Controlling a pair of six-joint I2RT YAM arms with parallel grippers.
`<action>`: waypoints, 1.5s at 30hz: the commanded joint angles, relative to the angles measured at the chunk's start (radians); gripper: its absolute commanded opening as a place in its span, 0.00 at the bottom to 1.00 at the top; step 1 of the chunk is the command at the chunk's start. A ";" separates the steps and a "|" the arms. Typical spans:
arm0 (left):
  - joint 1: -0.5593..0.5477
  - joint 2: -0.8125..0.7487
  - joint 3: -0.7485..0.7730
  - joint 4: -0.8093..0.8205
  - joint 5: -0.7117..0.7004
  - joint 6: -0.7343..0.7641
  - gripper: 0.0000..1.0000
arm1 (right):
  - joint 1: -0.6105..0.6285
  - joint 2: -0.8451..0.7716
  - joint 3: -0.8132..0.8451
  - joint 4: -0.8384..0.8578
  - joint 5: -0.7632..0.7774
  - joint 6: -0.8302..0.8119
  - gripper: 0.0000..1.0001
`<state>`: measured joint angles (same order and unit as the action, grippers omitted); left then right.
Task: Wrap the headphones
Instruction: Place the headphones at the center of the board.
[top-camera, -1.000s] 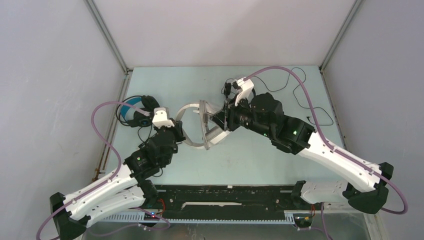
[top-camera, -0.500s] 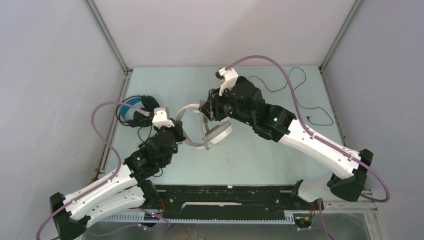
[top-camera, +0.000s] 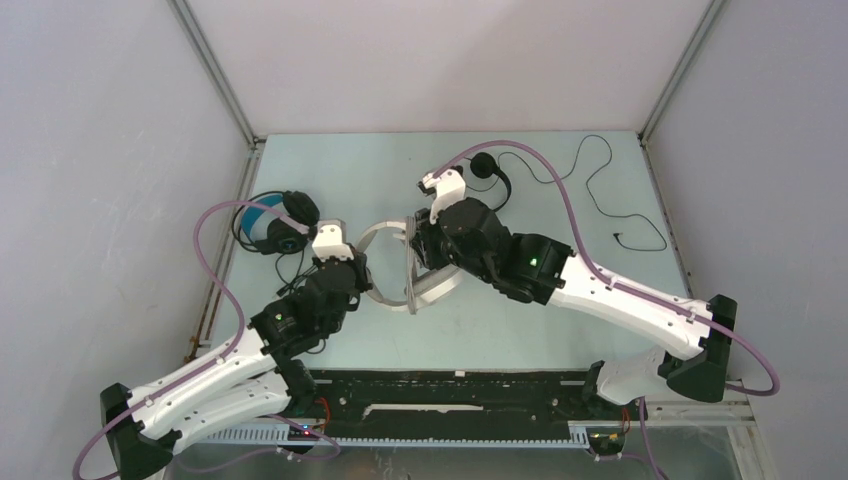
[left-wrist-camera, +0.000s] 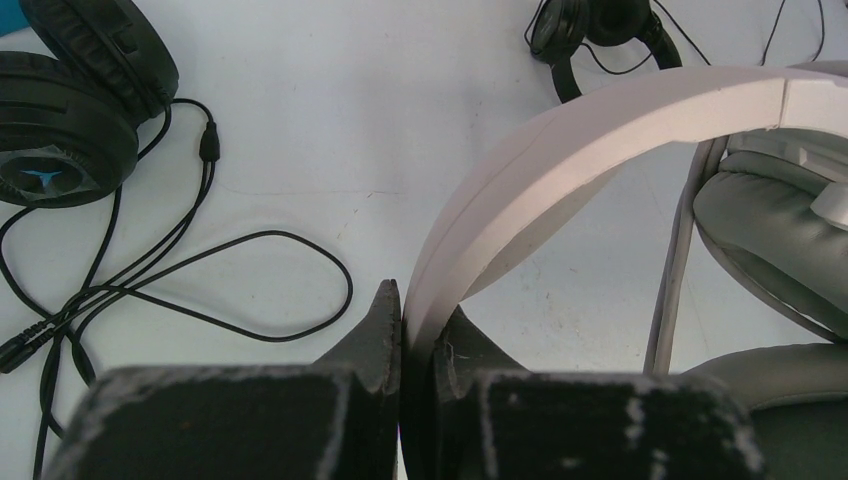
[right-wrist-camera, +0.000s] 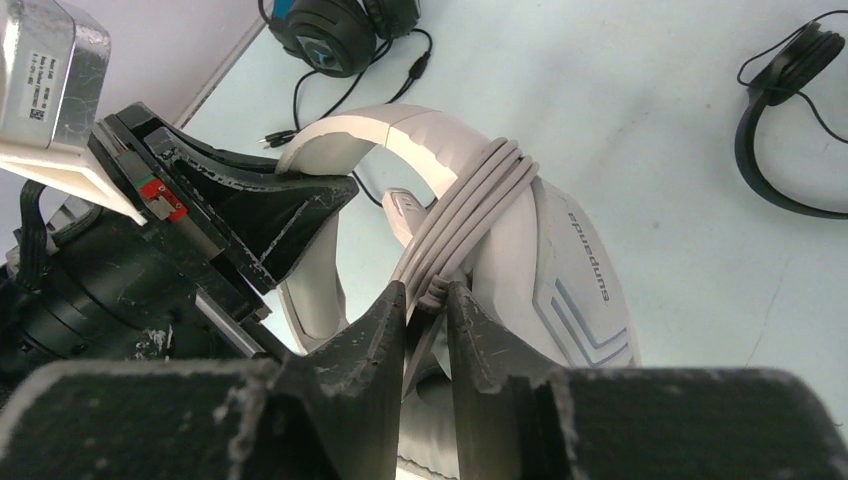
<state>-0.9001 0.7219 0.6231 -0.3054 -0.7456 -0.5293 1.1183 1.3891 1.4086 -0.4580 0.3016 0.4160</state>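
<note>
Wrapping looks well under way on one set out of three, as we judge it. The white headset (right-wrist-camera: 590, 270) is held up above mid-table (top-camera: 520, 330), between our two arms. Our left gripper (left-wrist-camera: 415, 320) is clamped tight on its band (left-wrist-camera: 600, 130), steadying it. Several turns of the grey cable (right-wrist-camera: 480, 185) already lie side by side across the band, near one earcup. Our right gripper (right-wrist-camera: 428, 295) has its jaws drawn narrow around a strand of that cable just below the turns, so we read it as pinching the cable.

How much loose cable is left on this set we cannot tell. The plug end is not clearly in view, and the arm hides much of the headset from above. We reckon the last turns and tucking the end are what remain here.

The other two sets look untouched. The blue-lined headset (top-camera: 272, 222) sits at the left edge, its lead (left-wrist-camera: 250, 290) lying in loose loops on the table. The small black headset (top-camera: 490, 170) sits near the back, behind our right arm, and its thin lead (top-camera: 610, 195) sprawls toward the right wall. Both have yet to be wrapped, so most of the job lies ahead.
</note>
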 joint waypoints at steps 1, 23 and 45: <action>0.002 -0.032 0.110 0.159 -0.022 -0.113 0.00 | 0.032 0.013 -0.011 -0.056 0.070 -0.032 0.23; 0.003 0.014 0.110 0.116 0.036 -0.026 0.00 | -0.053 -0.127 -0.011 -0.002 -0.106 -0.001 0.39; -0.038 0.343 0.230 0.223 0.222 0.018 0.00 | -0.085 -0.420 -0.183 -0.151 0.010 0.056 0.48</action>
<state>-0.9157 1.0088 0.7338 -0.2428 -0.5728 -0.4877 1.0492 1.0004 1.2655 -0.5377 0.2405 0.4355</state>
